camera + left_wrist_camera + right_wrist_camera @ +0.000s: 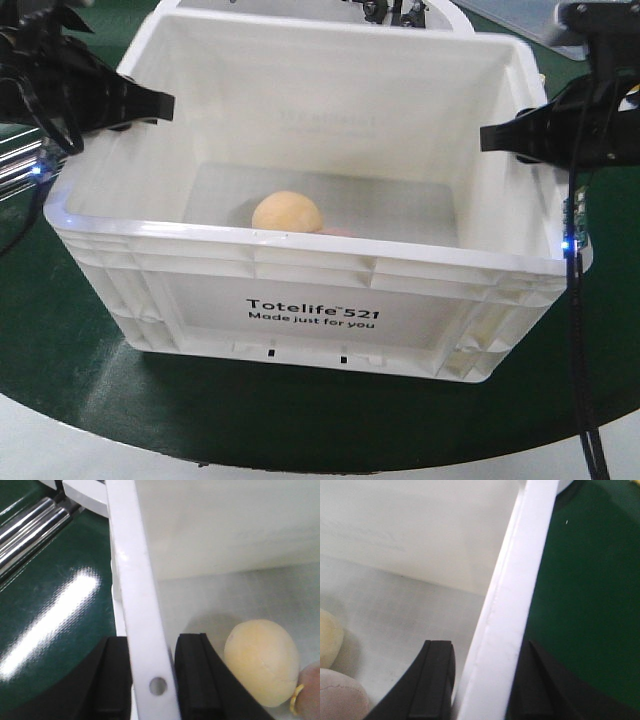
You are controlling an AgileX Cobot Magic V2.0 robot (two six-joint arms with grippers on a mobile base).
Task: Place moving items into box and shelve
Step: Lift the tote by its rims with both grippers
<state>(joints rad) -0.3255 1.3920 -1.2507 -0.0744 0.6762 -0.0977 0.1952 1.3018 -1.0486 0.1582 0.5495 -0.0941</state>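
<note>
Front view: box [200, 300] centre frame on green tabletop [70, 340], ball [287, 213] inside, left gripper [150, 104] and right gripper [500, 138] at opposite rims.
Left wrist: jaws pinch the rim.
Right wrist: jaws straddle rim, inner gap visible, clamp unclear.
Risk: uneven grip, box tilts on lift, ball rolls.

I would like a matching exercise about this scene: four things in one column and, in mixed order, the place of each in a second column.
Things
1. yellow ball
2. left pincer
3. right pincer
4. green surface

Places
A. under the white box
B. astride the box's right wall
C. on the box's floor
D. astride the box's left wall

Pairs: 1-C, 2-D, 3-B, 4-A.
</note>
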